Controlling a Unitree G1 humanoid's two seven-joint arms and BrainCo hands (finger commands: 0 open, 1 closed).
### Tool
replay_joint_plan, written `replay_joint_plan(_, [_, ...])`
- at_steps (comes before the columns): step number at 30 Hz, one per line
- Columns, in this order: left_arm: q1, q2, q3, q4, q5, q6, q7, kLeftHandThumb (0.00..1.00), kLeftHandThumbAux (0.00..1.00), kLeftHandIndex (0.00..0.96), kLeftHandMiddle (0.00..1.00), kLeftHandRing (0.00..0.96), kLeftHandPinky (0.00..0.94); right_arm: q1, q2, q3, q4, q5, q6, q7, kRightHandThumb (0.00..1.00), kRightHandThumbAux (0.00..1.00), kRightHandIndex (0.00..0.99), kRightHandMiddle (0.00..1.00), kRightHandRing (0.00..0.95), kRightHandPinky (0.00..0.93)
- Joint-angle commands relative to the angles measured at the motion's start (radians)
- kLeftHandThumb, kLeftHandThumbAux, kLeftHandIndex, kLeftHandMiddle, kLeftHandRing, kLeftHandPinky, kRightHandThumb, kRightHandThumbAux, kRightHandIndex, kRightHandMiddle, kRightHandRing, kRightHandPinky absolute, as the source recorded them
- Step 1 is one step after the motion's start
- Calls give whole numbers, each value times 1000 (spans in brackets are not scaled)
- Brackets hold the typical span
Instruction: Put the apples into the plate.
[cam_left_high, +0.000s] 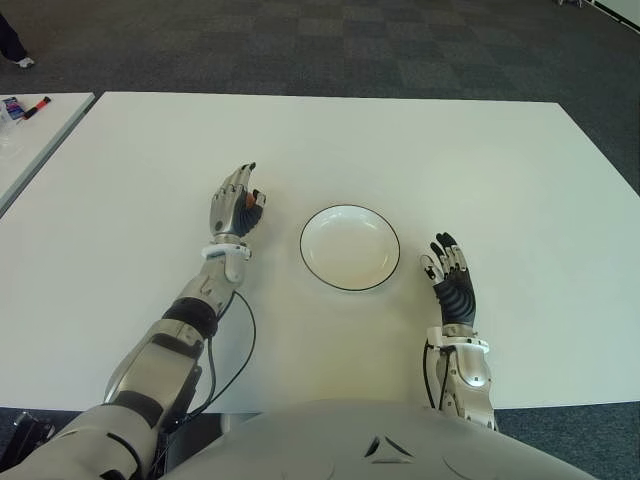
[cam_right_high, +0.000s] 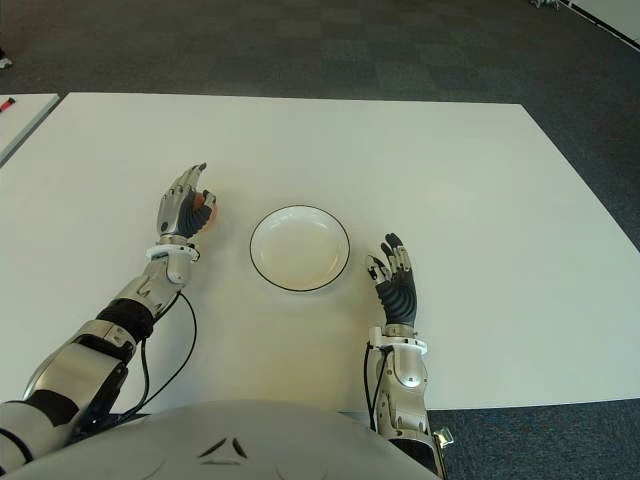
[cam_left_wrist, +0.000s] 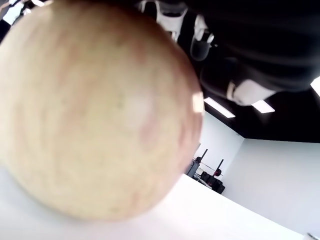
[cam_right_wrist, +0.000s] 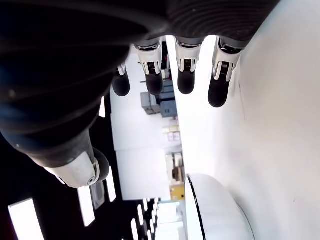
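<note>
From the head cameras the apple (cam_right_high: 208, 210) is just a reddish sliver peeking out past the left hand (cam_left_high: 236, 205), which sits left of the plate (cam_left_high: 350, 248) on the white table (cam_left_high: 500, 170). The left wrist view fills in the rest: a pale, pink-streaked apple sitting on the tabletop with the fingers spread open beside it. The right hand (cam_left_high: 452, 277) shows right of the plate, fingers (cam_right_wrist: 185, 75) straight and holding nothing. The plate has nothing in it.
</note>
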Motion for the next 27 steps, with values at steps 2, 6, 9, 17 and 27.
replay_joint_plan(2, [5,-5,-14,31,8,-10,11,742,355,38,85,134,196,-11,-2,-4,15,-6,-3,1,341,660,68,38,62,166])
replay_joint_plan(6, [4,-4,-16,36,13,-18,27,735,355,33,79,126,187,-11,-1,-3,15,-11,-6,-2,338,657,66,37,61,166])
replay_joint_plan(9, [5,-2,-18,37,18,-25,43,729,352,28,72,114,174,-10,0,-3,13,-15,-8,-5,336,657,66,36,60,167])
replay_joint_plan(17, [23,5,-23,11,27,-7,37,727,328,11,35,79,145,-8,-1,-1,8,-29,2,-13,338,653,64,36,60,166])
replay_joint_plan(27, [64,16,-39,-64,42,73,-2,683,282,0,0,22,118,-14,9,-4,17,15,-10,13,354,655,70,38,64,183])
